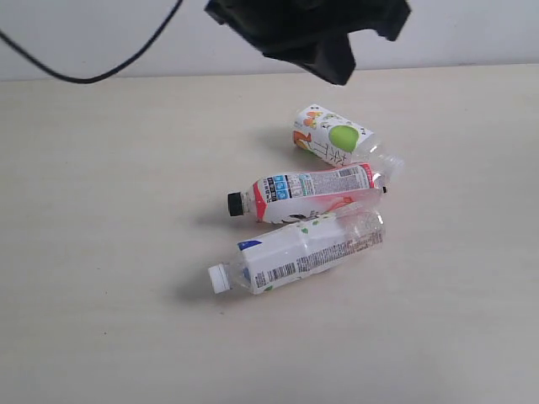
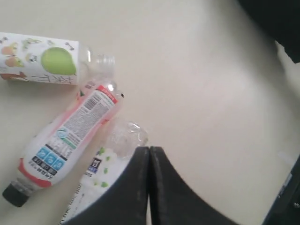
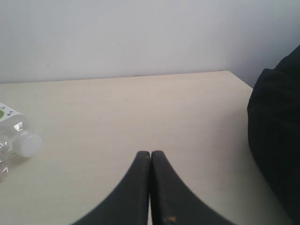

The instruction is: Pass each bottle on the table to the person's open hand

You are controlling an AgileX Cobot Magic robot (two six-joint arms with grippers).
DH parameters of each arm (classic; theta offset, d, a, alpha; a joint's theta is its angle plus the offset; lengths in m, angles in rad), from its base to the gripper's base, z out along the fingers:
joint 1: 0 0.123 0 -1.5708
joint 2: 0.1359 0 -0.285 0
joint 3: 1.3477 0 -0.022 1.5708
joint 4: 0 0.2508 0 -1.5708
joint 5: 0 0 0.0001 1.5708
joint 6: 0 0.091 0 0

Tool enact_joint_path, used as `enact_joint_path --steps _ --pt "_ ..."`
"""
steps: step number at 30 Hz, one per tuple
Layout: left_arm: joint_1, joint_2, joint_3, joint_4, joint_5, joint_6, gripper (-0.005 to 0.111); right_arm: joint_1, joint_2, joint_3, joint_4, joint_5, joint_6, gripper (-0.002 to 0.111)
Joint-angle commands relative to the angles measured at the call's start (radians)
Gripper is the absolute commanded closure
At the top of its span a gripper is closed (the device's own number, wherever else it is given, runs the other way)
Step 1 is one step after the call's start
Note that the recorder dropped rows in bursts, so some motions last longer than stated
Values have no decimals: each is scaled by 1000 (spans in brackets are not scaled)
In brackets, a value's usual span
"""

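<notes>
Three bottles lie on their sides in the middle of the table (image 1: 109, 210). A green-apple bottle (image 1: 333, 139) is farthest back, then a red-and-white one with a black cap (image 1: 307, 189), then a white-labelled one with a white cap (image 1: 295, 252). My left gripper (image 2: 149, 149) is shut and empty, hovering high above the table, tilted toward the bottles. My right gripper (image 3: 150, 153) is shut and empty over bare table; a white-capped bottle (image 3: 16, 136) lies off to one side. No hand is in view.
A black arm part (image 1: 312, 29) hangs over the back of the table, with a black cable (image 1: 84, 77) at the back left. A dark bulky shape (image 3: 276, 140) stands beside the table's edge in the right wrist view. A pale wall (image 3: 140, 33) backs the table.
</notes>
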Motion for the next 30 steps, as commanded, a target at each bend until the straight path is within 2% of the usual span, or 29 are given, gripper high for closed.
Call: enact_joint_path --steps 1,4,8,14,20,25,30 --pt "4 -258 336 25 -301 -5 106 -4 -6 4 0 -9 -3 108" --pt "8 -433 551 28 -496 -5 106 -4 -6 4 0 -9 -3 108" --pt "24 -662 804 31 -672 -5 106 -4 -6 4 0 -9 -3 108" --pt "106 -955 1025 31 -710 -3 106 -4 -6 4 0 -9 -3 108" --pt "226 -1165 1145 37 -700 -1 106 -4 -6 4 0 -9 -3 108" --pt "319 -1263 1210 37 -667 -3 106 -4 -6 4 0 -9 -3 108" --pt "362 -1290 1261 28 -693 -3 106 -4 -6 4 0 -9 -3 108"
